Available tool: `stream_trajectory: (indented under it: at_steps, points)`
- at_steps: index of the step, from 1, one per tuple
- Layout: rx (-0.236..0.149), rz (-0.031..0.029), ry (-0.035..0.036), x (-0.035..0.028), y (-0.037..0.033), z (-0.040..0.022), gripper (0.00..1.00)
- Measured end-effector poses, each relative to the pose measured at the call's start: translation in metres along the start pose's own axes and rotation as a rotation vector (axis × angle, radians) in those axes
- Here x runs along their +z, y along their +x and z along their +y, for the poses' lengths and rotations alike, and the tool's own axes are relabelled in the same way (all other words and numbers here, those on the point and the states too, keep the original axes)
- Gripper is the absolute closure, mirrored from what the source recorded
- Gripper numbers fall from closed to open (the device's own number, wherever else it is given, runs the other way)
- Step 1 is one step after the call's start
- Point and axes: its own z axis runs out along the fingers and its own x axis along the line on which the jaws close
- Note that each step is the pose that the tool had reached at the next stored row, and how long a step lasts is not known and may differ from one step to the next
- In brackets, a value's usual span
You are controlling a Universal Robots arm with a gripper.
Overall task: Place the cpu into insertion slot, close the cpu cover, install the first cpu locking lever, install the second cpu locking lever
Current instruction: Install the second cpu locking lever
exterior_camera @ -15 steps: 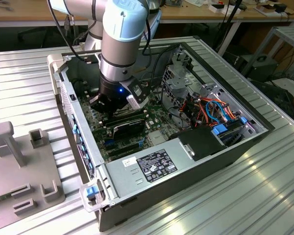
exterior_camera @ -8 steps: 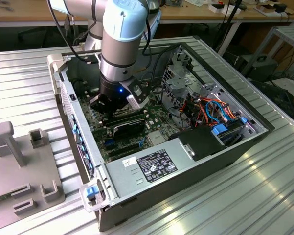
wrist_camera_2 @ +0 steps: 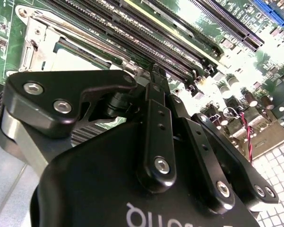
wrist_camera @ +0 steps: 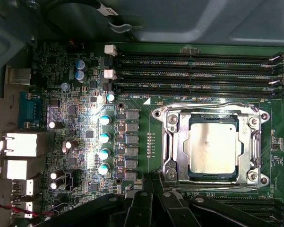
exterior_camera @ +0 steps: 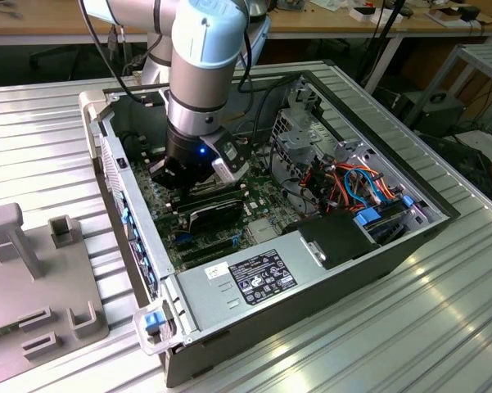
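**Chip seated, cover down, nothing in hand**

Inside the computer case, the cpu cover lies flat around the cpu, which sits in the insertion slot. The tool hovers beside the socket, fingers pinched together, holding nothing. For the lever, push steadily sideways under its hook.

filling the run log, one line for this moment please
silver-grey square cpu: seated in socket | brownish-silver metal cpu cover: closed | gripper: beside socket, holds nothing
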Motion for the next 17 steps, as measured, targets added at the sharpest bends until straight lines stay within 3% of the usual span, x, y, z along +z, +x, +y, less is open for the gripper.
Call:
stream_trajectory:
  at_steps: [3, 10, 11, 17]
  points:
    - [0.0, -0.0007, 0.0029, -0.004, -0.0001, 0.0004, 0.89]
    - [0.0, -0.001, 0.0017, -0.0152, 0.0, 0.0029, 0.89]
    - [0.0, -0.001, 0.0017, -0.02, 0.0, 0.0035, 0.89]
    - [0.0, -0.001, 0.0017, -0.0349, 0.0002, 0.0051, 0.89]
